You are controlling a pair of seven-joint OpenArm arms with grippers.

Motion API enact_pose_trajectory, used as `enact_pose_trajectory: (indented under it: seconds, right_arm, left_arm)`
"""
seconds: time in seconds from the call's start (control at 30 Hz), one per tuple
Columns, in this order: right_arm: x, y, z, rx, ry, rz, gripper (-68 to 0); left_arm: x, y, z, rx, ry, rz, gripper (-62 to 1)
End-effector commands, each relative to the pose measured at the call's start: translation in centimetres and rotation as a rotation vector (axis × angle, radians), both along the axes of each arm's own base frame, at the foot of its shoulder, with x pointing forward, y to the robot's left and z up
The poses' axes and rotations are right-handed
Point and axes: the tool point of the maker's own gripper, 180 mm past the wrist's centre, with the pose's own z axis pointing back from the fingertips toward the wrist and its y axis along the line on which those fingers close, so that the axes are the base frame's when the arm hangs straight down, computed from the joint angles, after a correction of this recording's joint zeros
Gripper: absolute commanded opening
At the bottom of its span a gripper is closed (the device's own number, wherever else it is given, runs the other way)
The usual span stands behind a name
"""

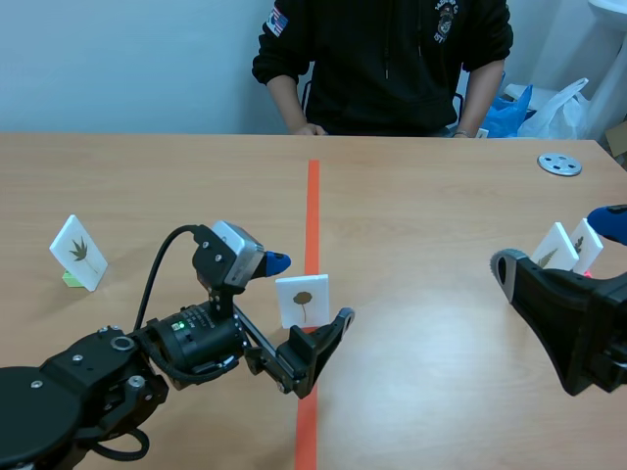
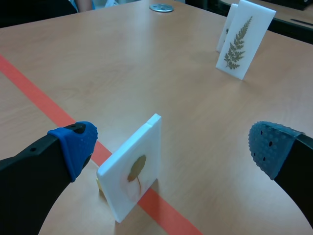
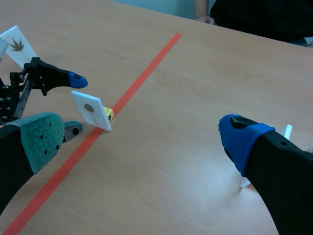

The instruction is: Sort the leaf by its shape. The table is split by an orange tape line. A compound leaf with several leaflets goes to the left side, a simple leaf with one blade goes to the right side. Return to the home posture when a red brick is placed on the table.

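Straddling the single-leaf card [image 2: 134,171] with the left pincer [image 2: 173,147], fingers spread wide, blue pads lying off both faces and gripping nothing. Showing that card standing upright right on the orange tape line [image 1: 313,206] of the worktop [image 1: 431,196]. Hanging the right pincer [image 3: 142,142] well right of the tape line, likewise gaping and empty. Displaying a palmate-leaf card [image 1: 78,252] far left of the line, and a fern card [image 2: 243,41] with a second card [image 2: 228,27] just behind it far right.
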Motion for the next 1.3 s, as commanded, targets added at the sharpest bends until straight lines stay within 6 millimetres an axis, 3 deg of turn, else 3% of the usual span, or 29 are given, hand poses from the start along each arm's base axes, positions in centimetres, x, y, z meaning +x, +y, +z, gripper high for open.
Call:
enact_pose_trajectory:
  seconds: [0.0,0.2,0.47,0.73,1.13,1.27]
  right_arm:
    - [0.4,-0.2,0.8,0.007,-0.031,-0.006,0.4]
    - [0.4,-0.2,0.8,0.013,-0.031,-0.009,0.4]
    - [0.4,-0.2,0.9,0.03,-0.032,-0.013,0.4]
    - [0.4,-0.2,1.0,0.032,-0.032,-0.013,0.4]
    - [0.4,-0.2,1.0,0.032,-0.033,-0.013,0.4]
    - [0.4,-0.2,1.0,0.032,-0.033,-0.013,0.4]
  left_arm:
    - [1.1,-0.2,1.5,-0.031,-0.046,0.012,1.4]
    - [2.0,-0.2,0.4,0.004,-0.053,0.027,1.4]
    - [0.7,-0.5,-2.0,0.081,-0.04,-0.003,1.4]
    - [0.9,0.2,-2.8,0.115,-0.043,0.032,-2.4]
    - [0.9,0.2,-3.1,0.116,-0.035,0.047,-44.4]
    - [1.1,0.1,-2.9,0.103,-0.038,0.063,-47.9]
